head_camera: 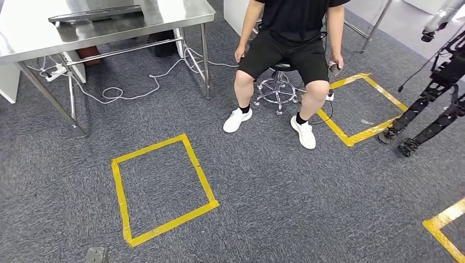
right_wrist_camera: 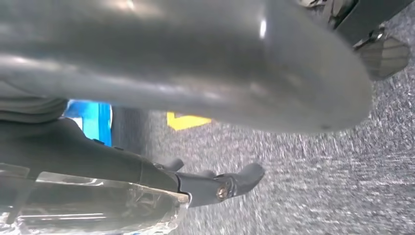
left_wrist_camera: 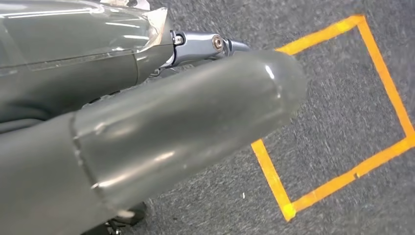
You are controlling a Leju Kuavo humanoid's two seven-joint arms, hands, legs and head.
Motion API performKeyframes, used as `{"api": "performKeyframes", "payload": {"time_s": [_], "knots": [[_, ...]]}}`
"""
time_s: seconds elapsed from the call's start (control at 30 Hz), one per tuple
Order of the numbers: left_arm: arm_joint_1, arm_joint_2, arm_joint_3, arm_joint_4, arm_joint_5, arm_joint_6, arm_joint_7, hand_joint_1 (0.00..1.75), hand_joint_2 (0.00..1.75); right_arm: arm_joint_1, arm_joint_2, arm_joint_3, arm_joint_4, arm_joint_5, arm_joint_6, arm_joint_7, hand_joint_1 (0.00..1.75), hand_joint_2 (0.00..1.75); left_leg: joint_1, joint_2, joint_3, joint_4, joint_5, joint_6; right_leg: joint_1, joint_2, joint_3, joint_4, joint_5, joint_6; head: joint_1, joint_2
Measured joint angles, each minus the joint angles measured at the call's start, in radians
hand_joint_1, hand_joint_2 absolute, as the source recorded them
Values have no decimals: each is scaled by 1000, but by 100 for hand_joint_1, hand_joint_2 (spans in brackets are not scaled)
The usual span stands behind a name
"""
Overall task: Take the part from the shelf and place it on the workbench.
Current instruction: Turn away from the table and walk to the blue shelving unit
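My head camera looks down from high at carpet (head_camera: 263,181); both wrist cameras sit close behind my hanging hands, facing that same carpet, the left sharing the tape square (head_camera: 164,189)

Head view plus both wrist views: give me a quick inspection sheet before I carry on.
Surface: grey carpet with yellow tape squares; steel workbench at upper left.
Job's things: part and shelf, nothing seen.
Clutter: dark flat object on the workbench.
Hands: left hand and right hand hang over carpet; whether open or closed cannot be told.
Cables: white cables loop under the workbench.
Surroundings: seated person on a stool; another robot's legs at right.
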Motion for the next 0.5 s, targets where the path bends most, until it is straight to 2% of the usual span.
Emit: {"api": "performKeyframes", "payload": {"time_s": [0.03,0.07,0.1,0.13,0.17,0.2,0.23,0.27,0.3,0.33,0.37,0.4,0.43,0.47,0.5], "knots": [[0,1,2,0,0,-3,4,0,0,-6,0,-11,0,-16,1,-5,0,0,0,15,-2,-4,5,8,2,-28,-22,38,-21,-3,3,0],[1,1,4,1,-1,-7,7,0,0,-14,1,-24,0,-32,2,-10,0,0,-2,32,-4,-5,7,13,1,-58,-50,98,-51,-7,5,0],[2,2,6,1,-2,-9,10,0,0,-22,2,-38,0,-44,2,-13,0,0,-4,49,-7,-5,8,17,1,-76,-83,168,-82,-11,8,0],[3,3,7,2,-2,-11,13,0,0,-28,3,-50,0,-52,2,-15,0,0,-6,66,-10,-5,8,18,-1,-84,-111,230,-106,-10,8,0],[3,3,7,2,-3,-12,14,0,0,-32,3,-59,0,-56,3,-16,0,0,-7,82,-12,-5,9,19,-2,-88,-123,266,-116,-6,8,0],[3,4,7,2,-3,-13,16,0,0,-33,2,-67,0,-59,3,-17,0,0,-8,96,-13,-5,9,19,-2,-91,-112,262,-111,1,9,0],[3,4,7,2,-3,-14,16,0,0,-34,1,-73,0,-61,3,-18,0,0,-8,110,-12,-5,9,18,-2,-97,-81,218,-93,10,9,0],[2,3,7,2,-5,-16,16,0,0,-34,0,-79,0,-62,3,-20,0,0,-9,122,-11,-4,9,17,-3,-114,-36,147,-70,16,10,0],[1,3,7,2,-7,-18,17,0,0,-37,-1,-85,0,-65,3,-24,0,0,-12,133,-9,-4,8,13,0,-141,6,73,-51,17,11,0],[0,3,7,2,-11,-20,17,0,0,-40,-1,-90,0,-67,2,-28,0,0,-15,145,-8,-3,7,8,3,-162,38,17,-37,14,9,0],[-3,3,7,2,-15,-21,19,0,0,-44,-2,-95,0,-71,2,-31,0,0,-18,155,-6,-2,6,3,6,-176,52,-15,-30,8,8,0],[-6,3,7,2,-18,-21,23,0,0,-46,-2,-100,0,-74,1,-35,0,0,-19,166,-5,-2,5,-3,10,-176,53,-25,-29,1,7,0],[-11,3,7,2,-21,-22,27,0,0,-47,-2,-106,0,-79,0,-37,0,0,-18,176,-3,-2,5,-9,10,-163,50,-25,-25,-5,5,0],[-17,2,7,2,-24,-23,31,0,0,-46,-2,-112,0,-83,0,-41,0,0,-14,172,-3,2,1,-16,5,-152,49,-27,-22,-11,5,0],[-21,2,6,2,-25,-24,35,0,0,-44,-2,-118,0,-87,-1,-44,0,0,-11,153,-7,14,-11,-22,1,-141,50,-28,-19,-18,5,0]]}}
